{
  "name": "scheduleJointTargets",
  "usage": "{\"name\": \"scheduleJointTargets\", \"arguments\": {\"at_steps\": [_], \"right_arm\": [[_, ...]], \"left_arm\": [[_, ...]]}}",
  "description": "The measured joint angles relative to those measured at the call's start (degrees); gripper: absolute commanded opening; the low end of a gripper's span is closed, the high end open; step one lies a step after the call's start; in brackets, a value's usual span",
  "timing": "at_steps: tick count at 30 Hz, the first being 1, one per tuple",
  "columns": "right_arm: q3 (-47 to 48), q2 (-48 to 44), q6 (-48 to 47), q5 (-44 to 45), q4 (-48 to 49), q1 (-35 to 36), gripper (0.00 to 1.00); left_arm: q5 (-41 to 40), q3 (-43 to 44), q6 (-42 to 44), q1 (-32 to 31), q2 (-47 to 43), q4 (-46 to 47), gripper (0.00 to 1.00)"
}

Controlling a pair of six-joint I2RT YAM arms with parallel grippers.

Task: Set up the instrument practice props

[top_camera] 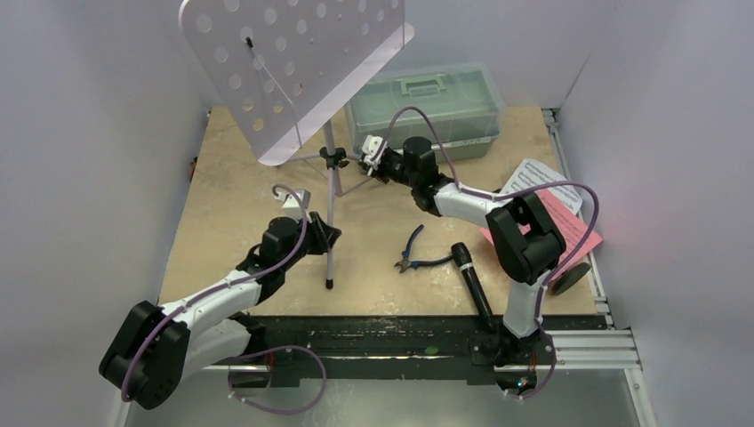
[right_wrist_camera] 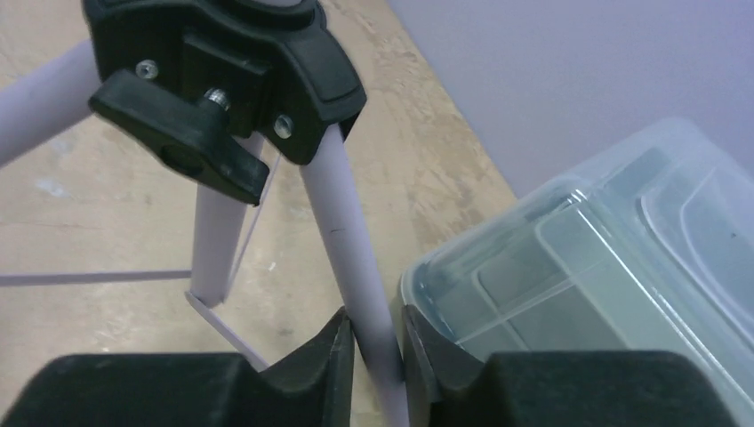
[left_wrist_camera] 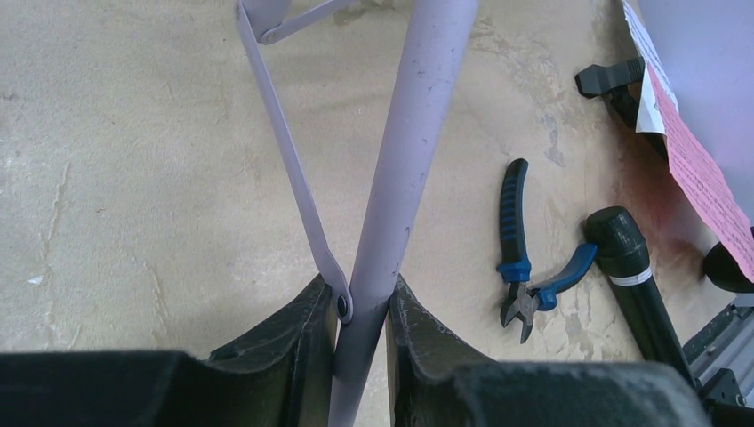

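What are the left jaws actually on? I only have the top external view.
Observer: The left gripper has its jaws clamped on a leg of the music stand, right at the brace rivet.
Operator: Right side?
Observer: The right gripper straddles another leg just under the black hub. I can't tell if the jaws touch it.
Operator: Clearance there?
Observer: The green toolbox has a corner close beside the outer jaw. Whether they touch is unclear.
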Motion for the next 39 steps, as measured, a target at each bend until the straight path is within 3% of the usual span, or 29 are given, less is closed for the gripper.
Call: {"name": "scheduleJointTargets", "arguments": {"at_steps": [3,7,11,18,24,28,32,39], "right_arm": [[-0.79,0.35,-4.50,5.16,2.73,1.64,0.00],[-2.21,0.94,-11.06,12.63,6.19,4.94,0.00],[-4.31,0.66,-12.66,19.69,8.85,6.86,0.00],[-9.68,-3.78,-11.47,29.11,8.83,9.16,0.00],[-10.19,-5.03,-9.68,36.11,6.40,12.04,0.00],[-9.29,-5.51,-7.89,39.71,3.32,14.05,0.00],[-7.80,-5.68,-4.20,42.88,-0.17,16.59,0.00],[-10.82,-6.75,1.49,45.22,2.29,19.19,0.00]], "left_arm": [[-0.55,-0.28,-0.13,0.00,-0.61,-0.26,0.04],[-2.45,0.52,-0.24,0.46,-2.16,-4.00,0.36],[-4.83,2.19,-0.79,0.55,-5.01,-12.52,0.55],[-9.62,4.83,-0.22,0.37,-6.86,-16.17,0.66],[-9.92,8.26,1.53,0.39,-0.26,-10.78,0.60],[-11.37,9.46,4.13,0.35,2.51,-7.80,0.43],[-14.82,9.97,6.91,-0.13,4.74,-5.40,0.35],[-20.68,9.51,12.28,-0.92,4.11,-5.99,0.31]]}}
